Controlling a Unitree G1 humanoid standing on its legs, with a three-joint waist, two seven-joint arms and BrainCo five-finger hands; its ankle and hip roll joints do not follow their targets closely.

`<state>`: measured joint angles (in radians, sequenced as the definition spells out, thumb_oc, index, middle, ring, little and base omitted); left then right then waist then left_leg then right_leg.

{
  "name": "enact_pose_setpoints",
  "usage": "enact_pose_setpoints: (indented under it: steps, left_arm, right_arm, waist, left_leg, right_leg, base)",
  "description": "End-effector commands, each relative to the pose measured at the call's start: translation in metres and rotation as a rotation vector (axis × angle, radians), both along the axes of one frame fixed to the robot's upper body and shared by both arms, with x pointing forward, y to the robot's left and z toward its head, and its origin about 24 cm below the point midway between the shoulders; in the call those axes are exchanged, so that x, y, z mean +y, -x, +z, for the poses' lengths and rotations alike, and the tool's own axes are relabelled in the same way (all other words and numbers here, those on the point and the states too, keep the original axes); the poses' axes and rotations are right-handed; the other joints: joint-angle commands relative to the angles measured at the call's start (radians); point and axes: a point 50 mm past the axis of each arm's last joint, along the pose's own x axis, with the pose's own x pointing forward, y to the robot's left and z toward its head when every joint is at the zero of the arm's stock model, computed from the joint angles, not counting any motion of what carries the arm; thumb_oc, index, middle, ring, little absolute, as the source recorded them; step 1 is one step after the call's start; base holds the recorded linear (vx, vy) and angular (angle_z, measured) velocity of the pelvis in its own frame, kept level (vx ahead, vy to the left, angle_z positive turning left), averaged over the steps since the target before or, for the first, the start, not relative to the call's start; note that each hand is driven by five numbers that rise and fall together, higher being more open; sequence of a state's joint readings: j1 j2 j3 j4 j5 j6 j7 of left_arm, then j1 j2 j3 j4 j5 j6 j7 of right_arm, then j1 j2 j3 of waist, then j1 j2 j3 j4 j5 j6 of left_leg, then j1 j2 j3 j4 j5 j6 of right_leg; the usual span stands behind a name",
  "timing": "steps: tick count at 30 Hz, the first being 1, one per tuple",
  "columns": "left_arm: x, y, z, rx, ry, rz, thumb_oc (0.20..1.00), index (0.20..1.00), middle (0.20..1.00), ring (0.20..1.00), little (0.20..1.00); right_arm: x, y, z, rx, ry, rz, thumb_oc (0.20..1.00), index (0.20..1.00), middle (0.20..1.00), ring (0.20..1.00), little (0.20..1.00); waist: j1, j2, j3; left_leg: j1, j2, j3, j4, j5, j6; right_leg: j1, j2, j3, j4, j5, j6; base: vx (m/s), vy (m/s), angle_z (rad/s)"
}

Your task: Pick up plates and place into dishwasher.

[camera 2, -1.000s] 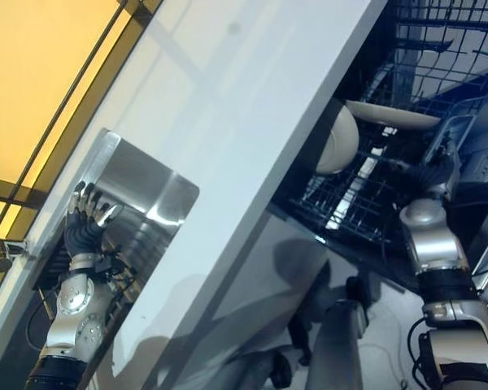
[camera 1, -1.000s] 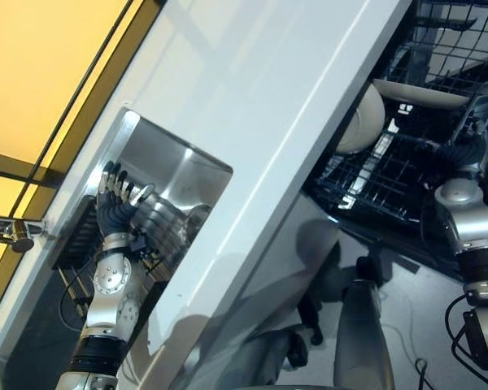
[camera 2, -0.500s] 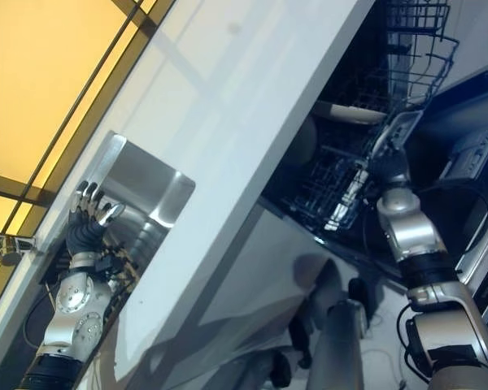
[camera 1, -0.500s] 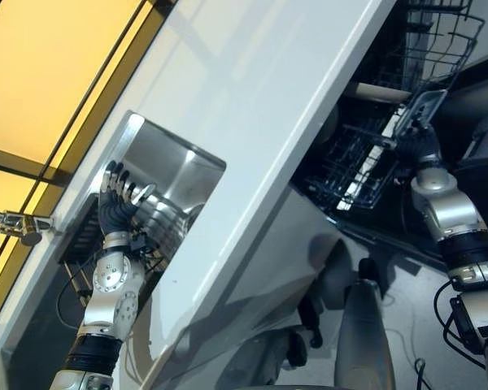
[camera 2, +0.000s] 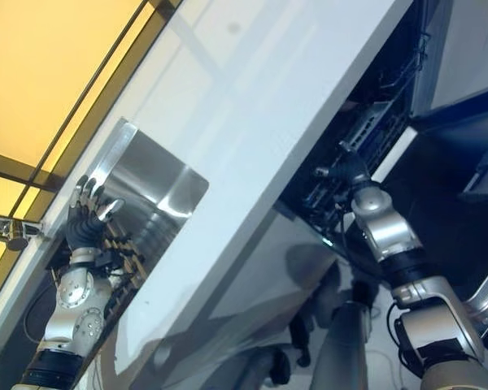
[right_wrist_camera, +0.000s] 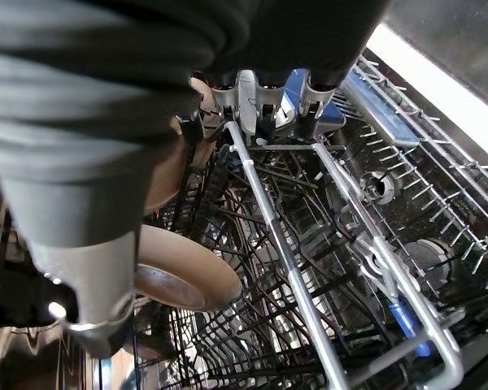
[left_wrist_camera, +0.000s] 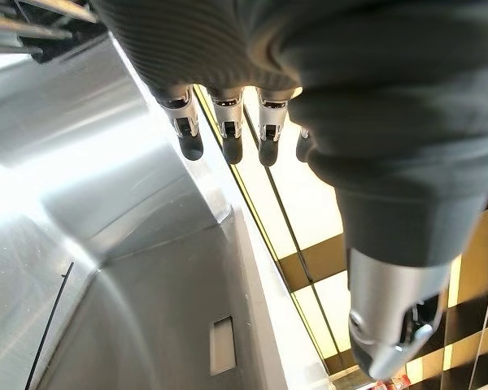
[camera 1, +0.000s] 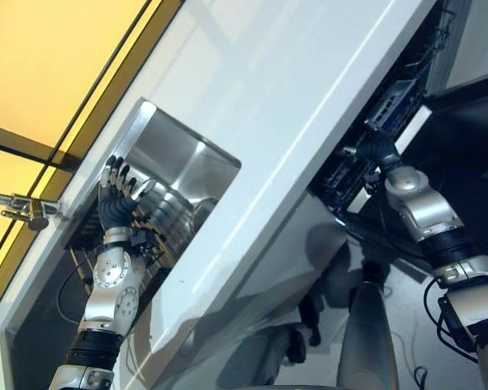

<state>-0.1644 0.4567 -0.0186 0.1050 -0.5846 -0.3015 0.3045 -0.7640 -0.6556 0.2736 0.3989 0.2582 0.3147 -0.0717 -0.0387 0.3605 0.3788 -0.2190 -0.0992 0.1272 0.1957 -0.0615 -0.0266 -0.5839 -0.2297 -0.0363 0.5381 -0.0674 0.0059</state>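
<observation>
Under the white countertop [camera 1: 285, 89], at its far right end, the dishwasher rack [right_wrist_camera: 309, 325] of dark wire sits nearly pushed in, its front edge just showing below the counter lip. Right hand [camera 1: 374, 149]: reaches to the rack's front edge; the right wrist view shows its fingers [right_wrist_camera: 246, 96] open over the rack, thumb [right_wrist_camera: 85, 268] hanging apart to one side. Plates: a beige plate [right_wrist_camera: 179, 276] stands on edge between the rack's tines, a second plate [right_wrist_camera: 167, 175] behind it, partly hidden by the hand's ribbed cover; both are inside the rack and neither is in a hand. A silver rail [right_wrist_camera: 289, 268] runs across the rack toward the hand; a blue part [right_wrist_camera: 407, 321] shows low on the frame near the rail's end. Sink [camera 1: 175, 175]: stainless steel, set into the countertop at the left. Left hand [camera 1: 115, 199]: held above the sink's far-left edge, fingers [left_wrist_camera: 228, 138] straight and spread, holding nothing; the left wrist view shows the sink's bare steel wall past the fingertips. A metal tap [camera 1: 28, 210] stands beside the sink on its left. Yellow panels [camera 1: 41, 57] with dark frames lie beyond the counter.
</observation>
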Motion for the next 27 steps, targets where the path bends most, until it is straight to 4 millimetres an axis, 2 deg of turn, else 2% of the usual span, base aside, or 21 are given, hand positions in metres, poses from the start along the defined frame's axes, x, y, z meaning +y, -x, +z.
enact_pose_setpoints:
  steps: [1, 4, 9, 14, 18, 21, 27]
  left_arm:
    - [0.021, 0.001, 0.04, -0.139, -0.05, 0.029, 1.0, 1.0, 1.0, 1.0, 1.0]
    - [0.021, -0.001, 0.042, -0.14, -0.053, 0.024, 1.0, 1.0, 1.0, 1.0, 1.0]
    - [0.022, -0.003, 0.039, -0.124, -0.067, 0.011, 1.0, 1.0, 1.0, 1.0, 1.0]
    - [0.019, -0.001, 0.029, -0.083, -0.122, -0.02, 1.0, 1.0, 1.0, 1.0, 1.0]
    - [0.021, 0.008, 0.016, -0.039, -0.146, -0.038, 1.0, 1.0, 1.0, 1.0, 1.0]
    - [0.022, 0.019, 0.004, -0.011, -0.145, -0.031, 1.0, 1.0, 1.0, 1.0, 1.0]
    - [0.021, 0.037, -0.019, 0.034, -0.102, -0.027, 1.0, 1.0, 1.0, 1.0, 1.0]
  right_arm:
    - [0.093, 0.002, 0.022, -0.059, -0.086, 0.516, 1.0, 1.0, 1.0, 1.0, 1.0]
    - [0.092, 0.006, 0.011, -0.03, -0.104, 0.563, 1.0, 1.0, 1.0, 1.0, 1.0]
    - [0.078, 0.021, -0.015, 0.0, -0.181, 0.596, 1.0, 1.0, 1.0, 1.0, 1.0]
    - [0.049, 0.041, -0.044, -0.019, -0.221, 0.484, 1.0, 1.0, 1.0, 1.0, 1.0]
    - [0.013, 0.064, -0.068, -0.077, -0.234, 0.206, 1.0, 1.0, 1.0, 1.0, 1.0]
    - [-0.014, 0.089, -0.078, -0.133, -0.235, 0.003, 1.0, 1.0, 1.0, 1.0, 1.0]
    - [-0.049, 0.12, -0.082, -0.169, -0.165, -0.329, 1.0, 1.0, 1.0, 1.0, 1.0]
  waist:
    - [0.045, 0.016, 0.011]
    - [0.045, -0.018, -0.019]
    - [0.043, -0.097, -0.088]
    - [0.04, -0.185, -0.165]
    - [0.029, -0.248, -0.215]
    - [0.001, -0.266, -0.225]
    - [-0.065, -0.255, -0.22]
  left_leg:
    - [-0.104, -0.038, -0.023, 0.178, -0.07, 0.049]
    - [-0.072, -0.03, -0.021, 0.17, -0.078, 0.048]
    - [-0.001, -0.014, -0.021, 0.142, -0.09, 0.048]
    - [0.067, 0.003, -0.034, 0.1, -0.096, 0.056]
    - [0.136, 0.021, -0.042, 0.041, -0.095, 0.06]
    - [0.182, 0.031, -0.039, 0.004, -0.097, 0.067]
    - [0.244, 0.029, -0.005, -0.001, -0.126, 0.09]
  right_leg:
    - [0.151, -0.068, 0.052, -0.178, -0.007, 0.07]
    - [0.206, -0.066, 0.032, -0.217, 0.003, 0.072]
    - [0.325, -0.054, -0.002, -0.313, 0.036, 0.081]
    - [0.426, -0.03, -0.019, -0.385, 0.059, 0.092]
    - [0.499, -0.001, -0.017, -0.433, 0.068, 0.099]
    - [0.522, 0.016, 0.0, -0.438, 0.067, 0.1]
    - [0.51, 0.025, 0.057, -0.392, 0.056, 0.1]
  base:
    - [-0.01, -0.013, 0.06]
    - [0.01, -0.016, 0.1]
    - [0.04, -0.033, 0.14]
    - [0.07, -0.055, 0.08]
    - [0.09, -0.061, -0.02]
    - [0.05, 0.026, -0.04]
    - [0.05, 0.123, -0.04]
